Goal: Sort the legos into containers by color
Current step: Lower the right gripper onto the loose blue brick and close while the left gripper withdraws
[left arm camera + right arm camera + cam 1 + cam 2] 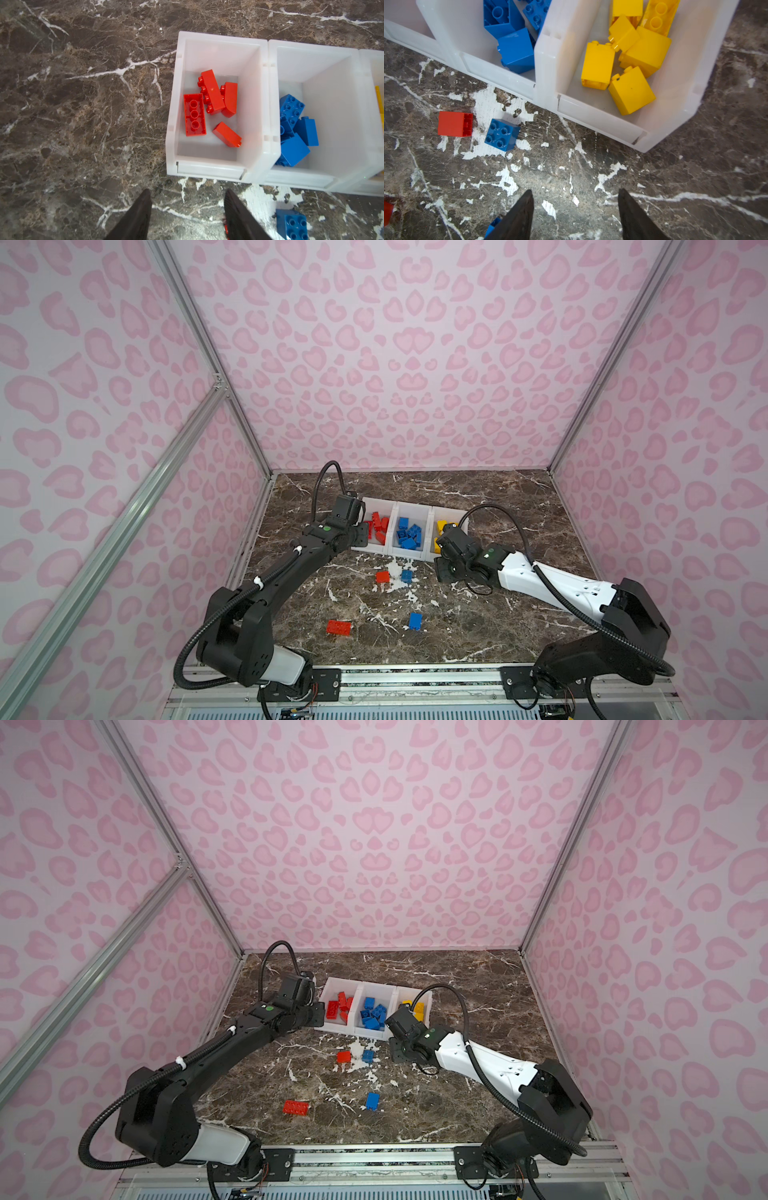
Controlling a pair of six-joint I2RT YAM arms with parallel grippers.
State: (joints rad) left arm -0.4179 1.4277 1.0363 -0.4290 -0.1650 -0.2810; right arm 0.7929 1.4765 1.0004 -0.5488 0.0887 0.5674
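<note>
Three joined white containers (pixel 411 506) stand at the back of the table. The left one (pixel 220 39) holds red legos (pixel 212 93), the middle one (pixel 311 48) blue legos (pixel 293 149), and the right one (pixel 600 116) yellow legos (pixel 631 91). Loose on the marble lie a square red brick (pixel 382 576), a square blue brick (pixel 407 576), an oblong red brick (pixel 338 627) and another blue brick (pixel 415 621). My left gripper (pixel 188 191) hangs open and empty just in front of the red bin. In front of the yellow bin, my right gripper (pixel 575 192) is also open and empty.
The dark marble table (pixel 478 614) is closed in by pink patterned walls (pixel 415 364) on three sides. An aluminium rail (pixel 415 676) with both arm bases runs along the front edge. The square red brick (pixel 454 124) and blue brick (pixel 502 134) sit between the two grippers.
</note>
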